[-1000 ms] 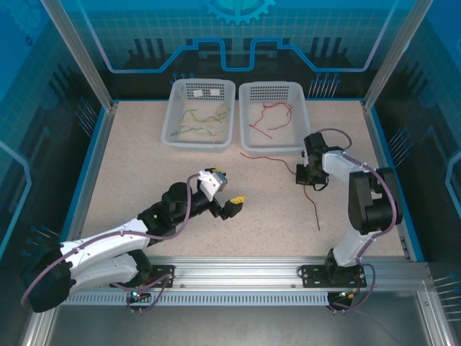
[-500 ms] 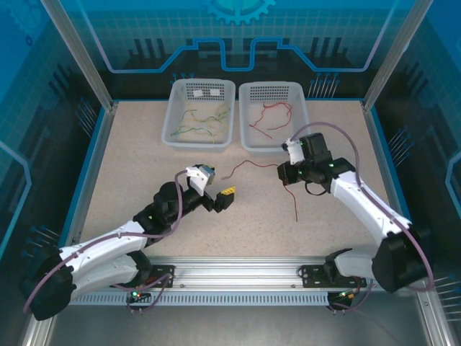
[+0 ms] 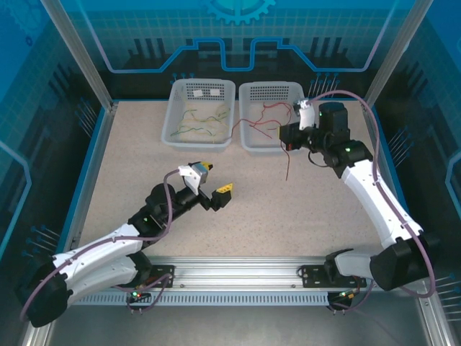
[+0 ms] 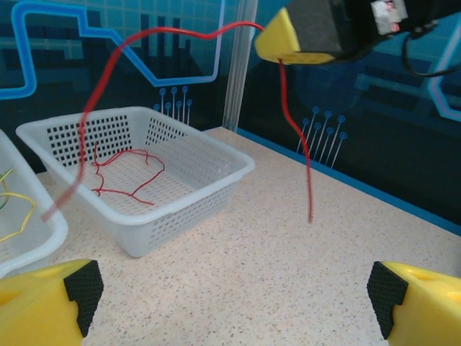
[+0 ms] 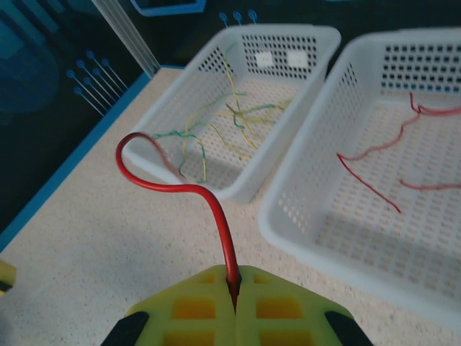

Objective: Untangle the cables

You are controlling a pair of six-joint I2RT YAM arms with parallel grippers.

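- Table [image 3: 144, 166]: speckled top w/ 2 white baskets side by side at the far edge.
- Left basket [image 3: 170, 115]: holds the yellow-green cables [image 3: 202, 119]; off-limits for this step.
- Rt basket [image 3: 270, 85]: holds loose red cables [image 3: 270, 115]; judged the drop target.
- Rt gripper [image 3: 287, 138]: clamped tight on 1 red cable [image 3: 287, 162], pinched partway along, up in the air near the rt basket's near-rt corner, w/ 1 end hanging toward the table and the other looping left toward the gap btwn the baskets.
- Left gripper [image 3: 215, 180]: jaws spread wide, nothing in them, hovering over mid table, well apart from the held cable; needed next, to take hold of the cable's left part.
- Bring the cable left and nearer, over the table to the left gripper, high enough to clear the rim w/ the hanging tail, no snagging.
- Watch the left loop: looks near the left basket's side, so bring it nearer first, else could flop in w/ the yellow-green lot.
- Later, over the rt basket, lower till the tail folds onto the basket floor, then open; prob. springs out if dropped from height.
- Lift straight up after release to avoid dragging the wire back out.
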